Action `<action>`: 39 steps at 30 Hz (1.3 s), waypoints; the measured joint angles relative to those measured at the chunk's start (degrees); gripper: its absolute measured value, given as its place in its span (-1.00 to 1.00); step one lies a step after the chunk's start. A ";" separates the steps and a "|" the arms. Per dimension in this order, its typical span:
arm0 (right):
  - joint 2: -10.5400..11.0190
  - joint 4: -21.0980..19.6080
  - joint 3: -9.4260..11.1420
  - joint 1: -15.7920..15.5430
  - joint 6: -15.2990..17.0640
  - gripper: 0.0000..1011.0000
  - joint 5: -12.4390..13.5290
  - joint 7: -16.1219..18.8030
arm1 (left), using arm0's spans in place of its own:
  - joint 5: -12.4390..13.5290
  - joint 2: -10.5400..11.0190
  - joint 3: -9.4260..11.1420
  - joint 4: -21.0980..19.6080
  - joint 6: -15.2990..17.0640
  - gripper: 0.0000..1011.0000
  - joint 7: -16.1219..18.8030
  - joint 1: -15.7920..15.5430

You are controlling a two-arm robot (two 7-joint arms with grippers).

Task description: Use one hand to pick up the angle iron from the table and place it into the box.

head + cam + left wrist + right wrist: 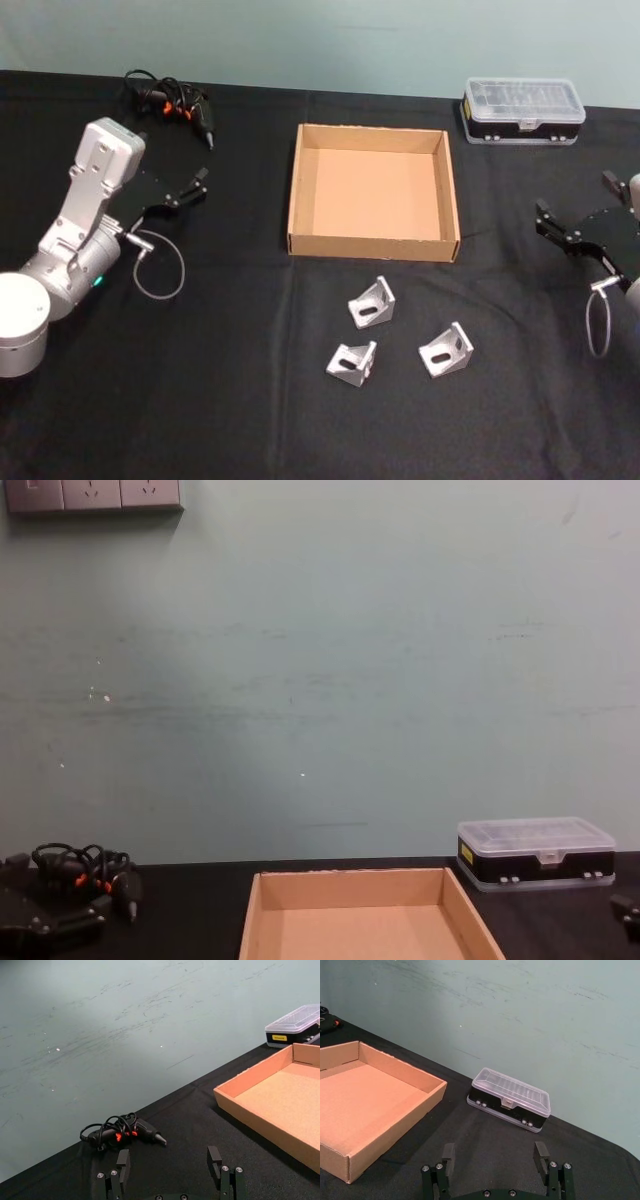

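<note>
Black table [200, 400]: three angle irons [372, 303] lie before the empty box [372, 190]. Left gripper [168, 1156] and right gripper [495, 1151] sit spread, holding nothing. Best bet: right gripper drops squarely over the rightmost angle iron [447, 349], pinching one flange.

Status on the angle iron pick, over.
Left gripper open, right gripper open, both off to the sides. Three angle irons on the table, box empty. Nothing between them.

Scuffed pale green wall [320, 680], power sockets [92, 494] high up
</note>
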 joint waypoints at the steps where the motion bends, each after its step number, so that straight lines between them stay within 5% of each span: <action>1: 0.00 0.00 0.00 0.00 0.00 0.99 0.00 0.00 | 0.00 0.00 0.00 0.00 0.00 1.00 0.00 0.00; 32: 0.00 0.00 0.01 0.00 0.00 0.99 0.00 0.00 | 0.00 0.00 0.00 0.00 0.00 1.00 0.00 0.00; 39: -0.48 -2.17 1.81 -1.68 1.27 0.99 1.71 1.16 | 0.00 0.00 0.00 0.00 0.00 1.00 0.00 0.00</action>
